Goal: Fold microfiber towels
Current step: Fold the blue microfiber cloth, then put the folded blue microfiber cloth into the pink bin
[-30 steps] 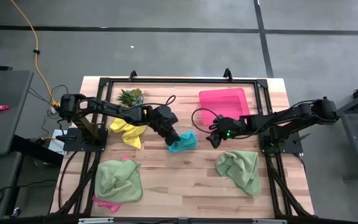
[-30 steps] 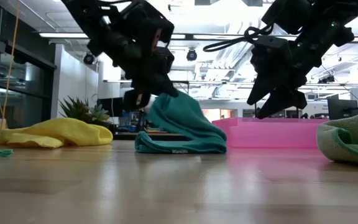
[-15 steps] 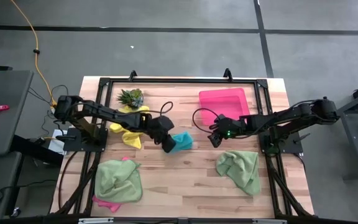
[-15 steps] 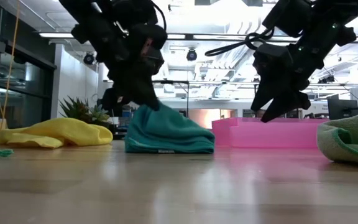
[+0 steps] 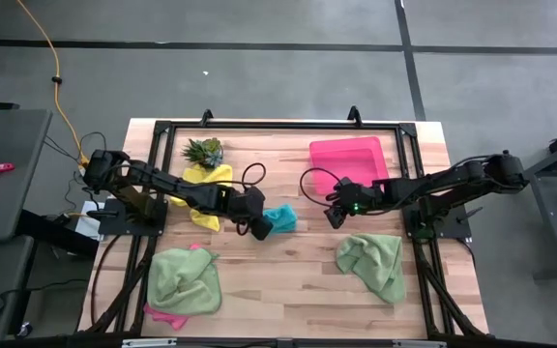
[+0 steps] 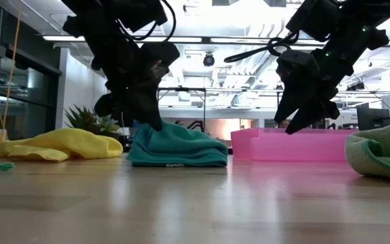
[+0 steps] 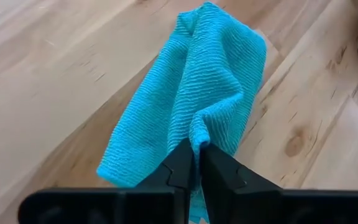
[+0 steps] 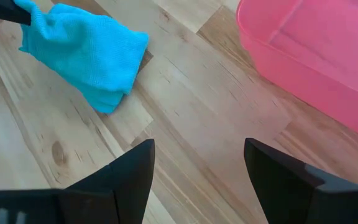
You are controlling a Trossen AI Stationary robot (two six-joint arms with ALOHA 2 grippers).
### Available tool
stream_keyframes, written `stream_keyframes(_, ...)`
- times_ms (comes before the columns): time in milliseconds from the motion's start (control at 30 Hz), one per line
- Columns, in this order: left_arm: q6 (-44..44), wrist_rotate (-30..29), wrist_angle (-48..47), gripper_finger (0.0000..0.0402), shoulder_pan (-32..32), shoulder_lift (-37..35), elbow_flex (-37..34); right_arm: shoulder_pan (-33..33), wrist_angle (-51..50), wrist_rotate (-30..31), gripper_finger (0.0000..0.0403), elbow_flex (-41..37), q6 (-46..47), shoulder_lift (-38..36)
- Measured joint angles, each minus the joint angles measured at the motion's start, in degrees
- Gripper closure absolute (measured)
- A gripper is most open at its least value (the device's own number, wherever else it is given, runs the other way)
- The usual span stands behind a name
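Teal towel [image 7: 191, 106] edge pinched in left tool [image 7: 196, 163], fold underneath hidden; right tool [image 8: 197, 162] open.

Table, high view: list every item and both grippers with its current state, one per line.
teal towel: bunched, pinched at one edge
left gripper: shut on teal towel
right gripper: open, empty, above the wood
yellow towel: crumpled
green towels: crumpled
pink towel: mostly hidden under green
pink tray: empty
plant: upright

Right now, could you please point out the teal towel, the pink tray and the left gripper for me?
teal towel [image 5: 280, 218]: high view, on the middle of its bunched cloth.
pink tray [image 5: 348, 145]: high view, on its far rim.
left gripper [image 7: 197, 155]: left wrist view, between the fingertips pinching the towel's fold.
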Motion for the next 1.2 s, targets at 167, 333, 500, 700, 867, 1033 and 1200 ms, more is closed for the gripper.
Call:
stream_keyframes(167, -1.1, -2.7, -2.3, 0.0361, -0.9, 0.0, 0.0, 0.0, 0.0, 0.1, 0.0162, 0.0, 0.0, 0.0)
stream_keyframes(333, -1.0, -4.8, -4.4, 0.0319, -0.6, -0.1, 0.0, 0.0, 0.0, 0.2, 0.0162, 0.0, -0.2, 0.0)
stream_keyframes(500, 1.2, -5.0, -6.2, 0.0269, 0.0, -2.0, 0.0, 0.0, -0.2, 0.1, 0.0162, 0.0, -0.2, 0.0)
stream_keyframes(700, 5.7, -8.3, -11.3, 0.0221, 1.7, -8.1, 0.1, 0.0, -0.9, 0.1, 0.0162, 0.0, -0.2, 0.0)
stream_keyframes(867, 11.3, -11.4, -9.7, 0.0203, 2.9, -14.6, 0.0, 0.0, -0.9, 0.1, 0.0162, 0.0, -0.2, 0.0)
stream_keyframes(1033, 20.9, -8.0, 5.5, 0.0235, -0.4, -15.4, -1.1, 0.0, -0.8, 0.4, 0.0162, 0.0, -0.2, 0.0)
stream_keyframes(1200, 22.8, -5.5, 20.2, 0.0342, -4.7, -9.3, -6.3, 0.0, -0.8, 0.4, 0.0162, 0.0, -0.5, 0.0)
